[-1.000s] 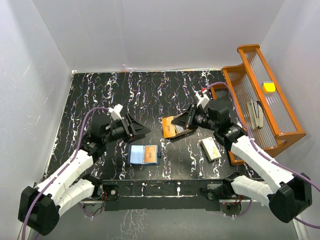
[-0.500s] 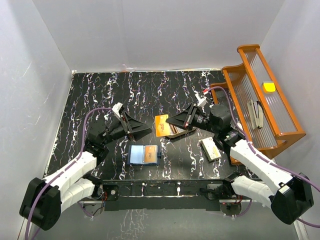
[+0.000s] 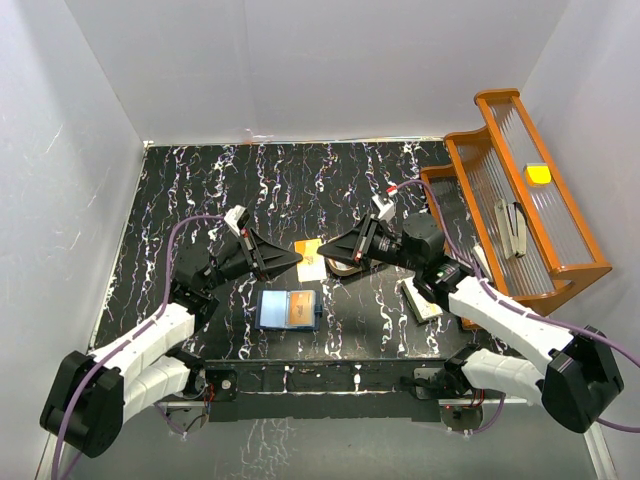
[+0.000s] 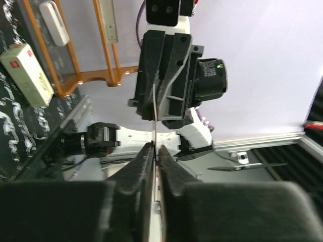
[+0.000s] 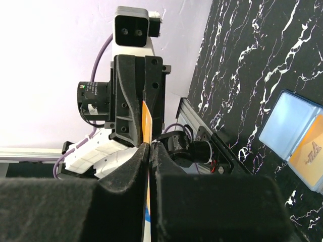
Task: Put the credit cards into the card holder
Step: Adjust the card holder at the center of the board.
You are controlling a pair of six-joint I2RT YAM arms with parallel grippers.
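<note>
place: robot lab cell | cues: white enclosure walls [image 3: 300, 70]; black marbled table [image 3: 190, 190]

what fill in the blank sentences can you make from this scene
The card holder lies ____ on the table. The stowed card inside it is ____ in colour. The left claw and right claw together pinch a raised card, while the cream block lies nearer the ____ arm.
Missing words: open; orange; right.

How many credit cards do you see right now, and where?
2. One orange card lies in the open card holder. The other card is gripped by the right gripper, its edge between the fingers of the left gripper. Another could hide behind it.
</note>
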